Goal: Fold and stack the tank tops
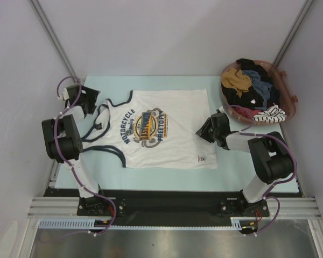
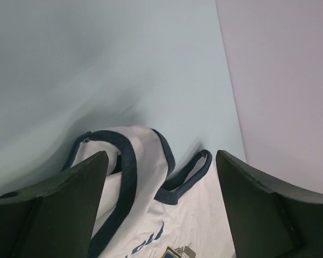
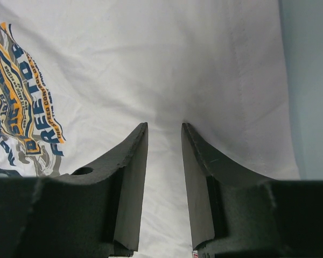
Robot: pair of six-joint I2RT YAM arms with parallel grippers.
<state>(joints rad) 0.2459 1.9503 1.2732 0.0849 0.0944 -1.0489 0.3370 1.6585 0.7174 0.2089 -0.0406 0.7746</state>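
Observation:
A white tank top (image 1: 172,129) with navy trim and a printed graphic lies spread flat on the table, its straps (image 1: 103,115) to the left. My left gripper (image 1: 91,103) hovers at the upper strap with its jaws wide open; in the left wrist view (image 2: 161,156) the navy-edged strap (image 2: 126,161) lies loose between and below the fingers. My right gripper (image 1: 201,131) sits at the top's right hem. In the right wrist view (image 3: 164,126) its jaws stand narrowly apart over flat white cloth (image 3: 167,70), pinching nothing. A slate grey-blue cloth (image 1: 258,80) shows in the basket.
A brown basket (image 1: 290,102) at the back right holds a jumble of black, mustard, red and striped clothes. Pale walls close in on both sides. The table's pale blue surface (image 1: 242,166) runs to the rail at the near edge.

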